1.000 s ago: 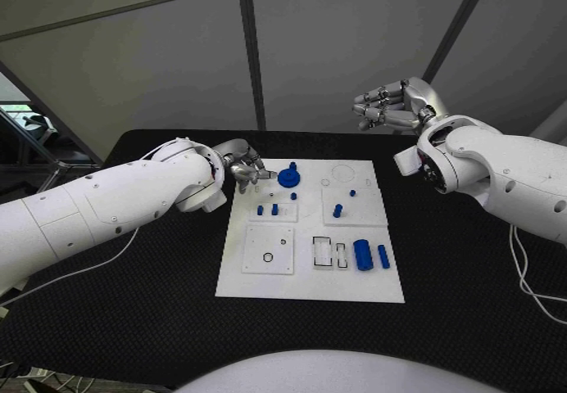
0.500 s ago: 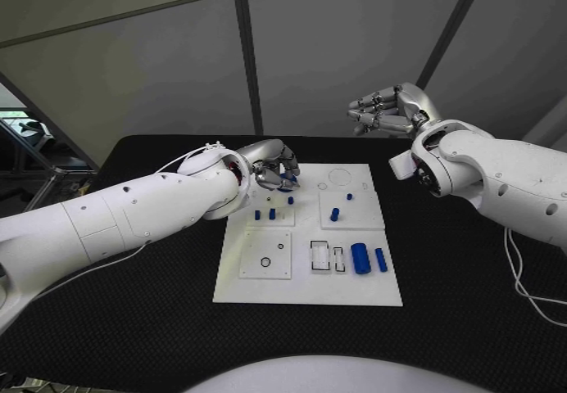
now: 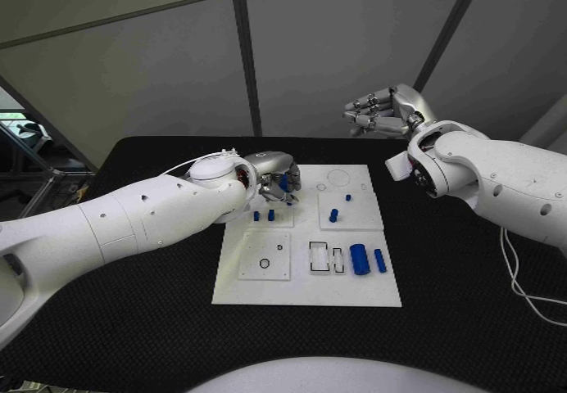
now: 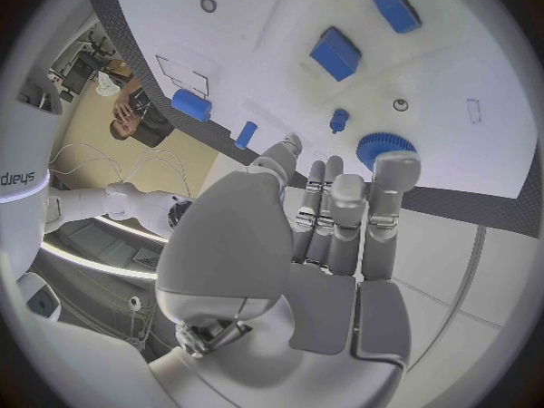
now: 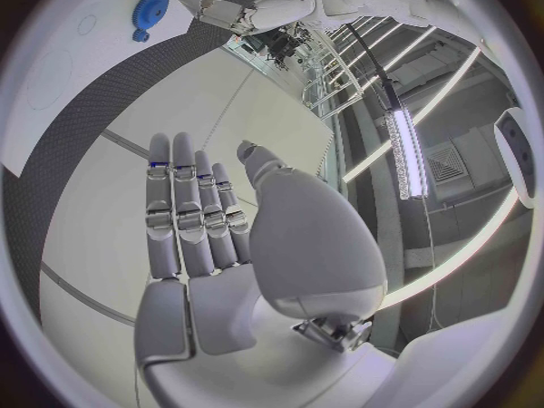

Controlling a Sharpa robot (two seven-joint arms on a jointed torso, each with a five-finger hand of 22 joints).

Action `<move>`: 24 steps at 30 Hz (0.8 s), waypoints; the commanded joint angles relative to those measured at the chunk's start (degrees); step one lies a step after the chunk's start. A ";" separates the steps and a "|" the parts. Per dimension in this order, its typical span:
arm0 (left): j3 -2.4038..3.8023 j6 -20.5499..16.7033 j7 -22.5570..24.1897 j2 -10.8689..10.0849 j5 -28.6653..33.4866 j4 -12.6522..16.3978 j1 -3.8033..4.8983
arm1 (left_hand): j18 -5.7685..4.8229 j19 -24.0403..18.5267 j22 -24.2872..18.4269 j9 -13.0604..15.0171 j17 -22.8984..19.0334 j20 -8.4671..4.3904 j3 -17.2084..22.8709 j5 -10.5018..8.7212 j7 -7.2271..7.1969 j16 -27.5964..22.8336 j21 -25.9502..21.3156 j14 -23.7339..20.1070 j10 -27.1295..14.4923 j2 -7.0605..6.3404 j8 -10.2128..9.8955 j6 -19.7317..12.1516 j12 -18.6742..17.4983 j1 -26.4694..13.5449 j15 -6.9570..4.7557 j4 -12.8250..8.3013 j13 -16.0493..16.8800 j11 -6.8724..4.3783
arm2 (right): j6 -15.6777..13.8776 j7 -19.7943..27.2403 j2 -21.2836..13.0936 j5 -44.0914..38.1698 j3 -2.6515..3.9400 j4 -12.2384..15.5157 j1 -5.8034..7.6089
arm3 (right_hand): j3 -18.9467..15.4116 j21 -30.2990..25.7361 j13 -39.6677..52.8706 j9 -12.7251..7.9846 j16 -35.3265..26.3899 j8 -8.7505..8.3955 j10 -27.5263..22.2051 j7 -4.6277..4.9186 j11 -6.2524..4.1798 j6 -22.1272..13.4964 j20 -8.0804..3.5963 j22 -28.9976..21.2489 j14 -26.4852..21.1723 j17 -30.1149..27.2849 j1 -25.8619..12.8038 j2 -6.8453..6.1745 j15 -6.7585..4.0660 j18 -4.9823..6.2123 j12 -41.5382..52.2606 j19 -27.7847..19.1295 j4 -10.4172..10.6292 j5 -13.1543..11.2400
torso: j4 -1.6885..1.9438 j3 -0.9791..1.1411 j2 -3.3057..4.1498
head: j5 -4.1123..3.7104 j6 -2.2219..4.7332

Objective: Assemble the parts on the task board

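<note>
Your left hand (image 3: 272, 176) hangs over the far left corner of the white board (image 3: 310, 291), with its fingers (image 4: 385, 190) bent downward, part open, and nothing between them. From the left wrist you see the fingertips just above the blue toothed wheel (image 4: 383, 145), which sits on the board near its far edge; you cannot tell whether a fingertip touches it. In the head view the wheel is partly hidden behind that hand.

Your right hand (image 3: 384, 110) is lifted well beyond the board's far right corner, off the table, fingers (image 5: 187, 213) loosely curled and apart, holding nothing. Its wrist camera looks back at the wheel (image 5: 149, 11) on the board, with the left hand (image 5: 244, 4) just beside it.

On the board, two short blue pegs (image 3: 262, 216) stand side by side close to your left wrist. Toward the board's right side a small blue peg (image 3: 350, 196) stands with a longer blue pin (image 3: 334, 215) just nearer you. Near the board's right edge, a thick blue cylinder (image 3: 359, 259) and a thin blue bar (image 3: 380, 260) lie side by side, next to two empty rectangular slots (image 3: 320, 255). A square plate with a small hole (image 3: 266, 255) lies on the board's left half.
</note>
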 commanded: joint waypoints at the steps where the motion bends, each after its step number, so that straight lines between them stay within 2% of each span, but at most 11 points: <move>1: -0.01 3.05 -0.79 0.48 -2.73 -0.59 0.05 | -0.28 0.97 1.63 -0.24 0.83 0.07 0.10 -0.16 -0.02 1.20 2.04 0.85 0.34 -0.23 -0.38 0.68 -0.42 0.18 -0.02 0.10 -0.33 0.13 | 0.34 0.23 0.05 -0.26 0.04 0.13 0.07 | -0.15 -0.23 -0.09 -0.02 -0.40 -0.33 -0.04 0.11 0.37 -0.06 0.04 -0.09 0.28 -0.06 -0.23 0.29 0.12 0.26 -0.20 0.41 -0.03 0.34 | 0.04 -0.01 -0.06 | 0.01 -0.06; 14: -0.04 3.66 -1.06 2.03 -2.76 -3.51 -0.17 | -0.71 1.82 4.78 -1.16 1.38 0.03 1.67 0.07 0.06 3.33 5.51 1.57 1.53 0.62 -1.87 1.56 -1.45 1.03 -0.10 -0.19 -1.58 0.02 | 0.27 0.22 0.10 -0.26 0.04 0.29 0.06 | -0.15 -0.23 -0.09 -0.02 -0.40 -0.33 -0.04 0.11 0.37 -0.06 0.04 -0.09 0.28 -0.06 -0.23 0.29 0.12 0.26 -0.20 0.41 -0.03 0.34 | 0.12 0.07 -0.01 | -0.19 -0.07; 19: -0.04 4.30 -1.14 2.57 -2.31 -4.34 -0.19 | -0.92 2.29 6.05 -1.43 1.81 -0.06 2.86 0.09 0.04 4.15 6.98 2.03 2.50 0.88 -2.34 2.29 -1.92 1.55 -0.24 -0.48 -2.10 -0.14 | 0.31 0.22 0.18 -0.26 0.04 0.33 0.06 | -0.15 -0.23 -0.09 -0.02 -0.40 -0.33 -0.04 0.11 0.37 -0.06 0.04 -0.09 0.28 -0.06 -0.23 0.29 0.12 0.26 -0.20 0.41 -0.03 0.34 | -0.01 0.05 -0.02 | -0.13 -0.17; 24: -0.04 4.90 -1.14 2.88 -2.20 -4.90 -0.25 | -1.12 2.70 7.13 -1.70 2.32 -0.15 3.94 0.11 0.06 4.95 8.23 2.51 3.48 0.82 -2.84 2.83 -2.32 1.78 -0.37 -0.75 -2.51 -0.28 | 0.32 0.21 0.19 -0.26 0.04 0.37 0.06 | -0.08 -0.33 -0.13 -0.01 -0.43 -0.33 -0.05 0.11 0.37 -0.06 0.04 -0.15 0.30 -0.08 -0.08 0.35 0.11 0.27 -0.21 0.47 -0.15 0.35 | 0.12 0.04 -0.05 | -0.19 -0.29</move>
